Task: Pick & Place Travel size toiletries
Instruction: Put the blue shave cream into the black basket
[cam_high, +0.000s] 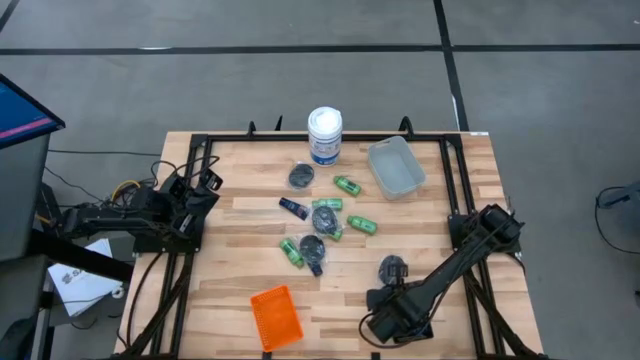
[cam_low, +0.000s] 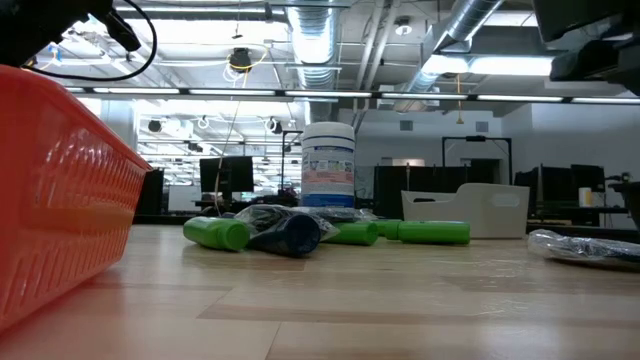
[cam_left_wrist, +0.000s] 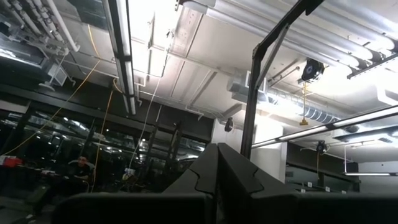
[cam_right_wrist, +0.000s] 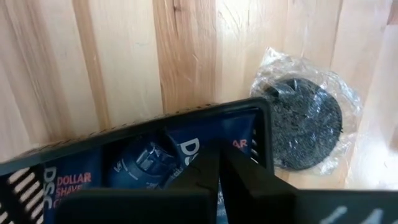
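A: High view?
B: Toiletries lie loose mid-table: green bottles (cam_high: 347, 185), a blue tube (cam_high: 294, 207), a wrapped puck (cam_high: 301, 176) near the white canister (cam_high: 325, 135). A second puck (cam_high: 392, 268) sits alone, just beside the right gripper (cam_high: 385, 300), which hangs low at the near edge. The left gripper (cam_high: 205, 185) is parked at the table's left edge. The clear tray (cam_high: 396, 166) is far right and the orange tray (cam_high: 276, 317) is near.

A: Low view?
B: The bottles lie on their sides (cam_low: 216, 233) against a dark wrapped piece (cam_low: 285, 232). The orange tray's wall (cam_low: 60, 190) fills the left. No gripper tips can be made out.

A: Left wrist?
B: Left gripper (cam_left_wrist: 217, 146) points up at the ceiling, fingers together, holding nothing.

A: Right wrist?
B: Right gripper (cam_right_wrist: 214, 152) looks down on a black tray (cam_right_wrist: 186, 115) with blue tubes (cam_right_wrist: 74, 180) in it. Its fingers meet, and nothing shows between them. The second puck (cam_right_wrist: 305, 124) lies on the wood, touching or nearly touching the tray corner.

A: Handling?
B: My guess is that the puck is light and stiff, but its loose wrap is slippery. Pinch across the disc's rim, not the film. The bottles are hard and round and likely to roll, so take them mid-body across the width. The tubes are flat and soft, so grip the flat faces.
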